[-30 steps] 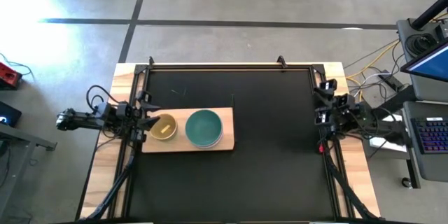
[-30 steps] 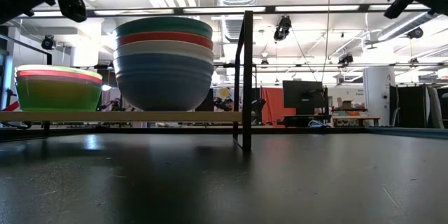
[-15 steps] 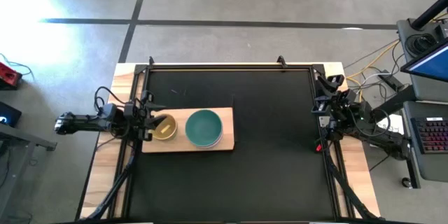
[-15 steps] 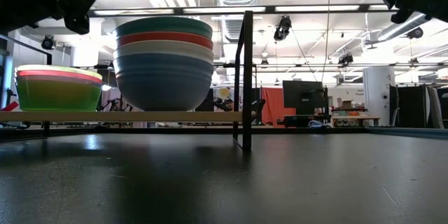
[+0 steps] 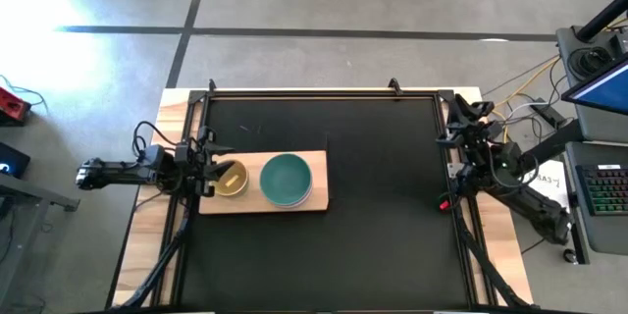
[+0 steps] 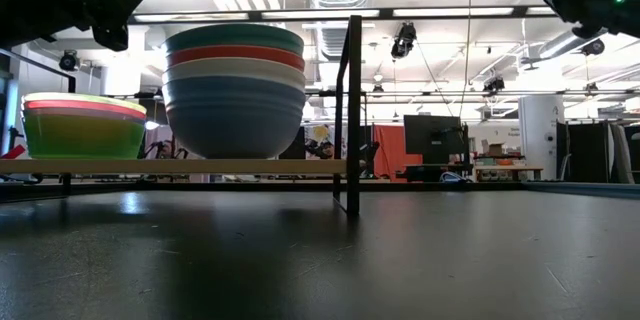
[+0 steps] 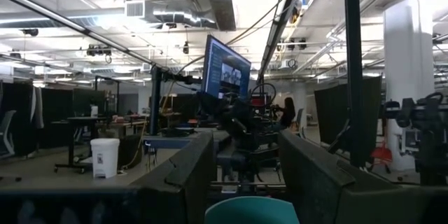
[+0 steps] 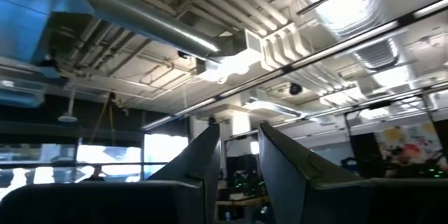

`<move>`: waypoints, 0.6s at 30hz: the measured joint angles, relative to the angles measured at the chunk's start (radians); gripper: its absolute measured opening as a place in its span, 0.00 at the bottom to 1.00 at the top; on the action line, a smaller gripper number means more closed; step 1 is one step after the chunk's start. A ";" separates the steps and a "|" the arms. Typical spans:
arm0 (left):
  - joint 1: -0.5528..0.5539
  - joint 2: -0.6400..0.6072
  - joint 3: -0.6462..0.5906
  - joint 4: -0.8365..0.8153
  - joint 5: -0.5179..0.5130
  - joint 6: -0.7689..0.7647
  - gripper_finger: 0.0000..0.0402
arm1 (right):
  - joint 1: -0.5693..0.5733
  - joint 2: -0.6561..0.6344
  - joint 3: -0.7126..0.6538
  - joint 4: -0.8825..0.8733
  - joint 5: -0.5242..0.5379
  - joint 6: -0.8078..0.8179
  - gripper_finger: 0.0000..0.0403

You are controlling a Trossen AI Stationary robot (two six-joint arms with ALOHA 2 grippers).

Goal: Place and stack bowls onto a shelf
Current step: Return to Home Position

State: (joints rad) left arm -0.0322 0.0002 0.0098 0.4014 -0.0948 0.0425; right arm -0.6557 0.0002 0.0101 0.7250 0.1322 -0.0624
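The light-wood shelf (image 5: 316, 201) (image 6: 300, 166) lies on the table's left half. Two stacks of bowls stand on it. The small stack (image 5: 232, 179) (image 6: 83, 125) shows a yellow rim on top, magenta under it and green at the bottom. The large stack (image 5: 287, 179) (image 6: 235, 90) runs teal, red, white, pale blue from the top down. My left gripper (image 5: 208, 172) (image 7: 248, 182) hangs open over the small stack, above bowl height, touching nothing; the teal rim (image 7: 252, 210) shows between its fingers. My right gripper (image 5: 459, 123) (image 8: 238, 161) is open at the table's right edge, tipped upward.
A black frame post (image 6: 352, 110) stands behind the shelf's right end. The black tabletop (image 5: 383, 206) stretches from the shelf to the right rail. A laptop and cables (image 5: 599, 108) sit beyond the right edge.
My left gripper has stayed about where it was. My right gripper has moved along the right edge toward the far edge. The bowls have stayed where they were.
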 joint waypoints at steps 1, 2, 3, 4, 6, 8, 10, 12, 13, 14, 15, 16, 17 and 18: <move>0.000 0.001 0.001 -0.001 0.000 0.000 0.36 | -0.014 0.000 0.000 0.000 0.000 0.000 0.22; 0.000 0.003 0.002 -0.001 0.000 0.000 0.36 | -0.027 0.000 0.000 0.000 0.000 0.002 0.22; 0.000 0.004 0.003 -0.001 0.000 0.000 0.36 | -0.039 0.000 0.000 -0.001 0.000 0.001 0.21; 0.000 0.004 0.005 -0.001 0.000 0.000 0.36 | -0.050 0.000 0.000 -0.003 0.000 0.000 0.21; 0.000 0.005 0.006 0.002 0.000 0.000 0.36 | -0.072 0.000 0.000 -0.011 0.000 0.001 0.20; 0.000 0.005 0.006 0.001 0.000 0.000 0.36 | -0.090 0.000 0.000 -0.012 0.000 0.000 0.20; 0.000 0.005 0.006 0.001 0.000 0.000 0.36 | -0.102 0.000 0.000 -0.012 0.000 0.001 0.19; 0.000 0.005 0.006 0.001 -0.005 0.001 0.36 | -0.103 0.000 0.000 -0.012 0.000 0.001 0.19; -0.002 0.007 0.007 -0.001 -0.056 0.019 0.36 | -0.103 0.003 0.000 -0.012 0.000 0.000 0.19; -0.001 0.017 0.009 -0.011 -0.149 0.051 0.36 | -0.103 0.009 0.000 -0.012 0.000 0.001 0.19; 0.000 0.028 0.009 -0.028 -0.267 0.084 0.36 | -0.103 0.015 0.000 -0.012 0.000 0.001 0.19; 0.000 0.037 0.009 -0.043 -0.374 0.112 0.36 | -0.103 0.021 0.000 -0.012 0.000 0.001 0.19; 0.000 0.043 0.010 -0.044 -0.478 0.130 0.36 | -0.103 0.027 0.000 -0.012 0.001 0.000 0.20; 0.000 0.048 0.010 -0.044 -0.584 0.140 0.36 | -0.103 0.034 0.000 -0.010 0.000 0.000 0.20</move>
State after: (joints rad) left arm -0.0326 0.0487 0.0200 0.3576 -0.6789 0.1823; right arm -0.7582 0.0338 0.0101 0.7145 0.1322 -0.0620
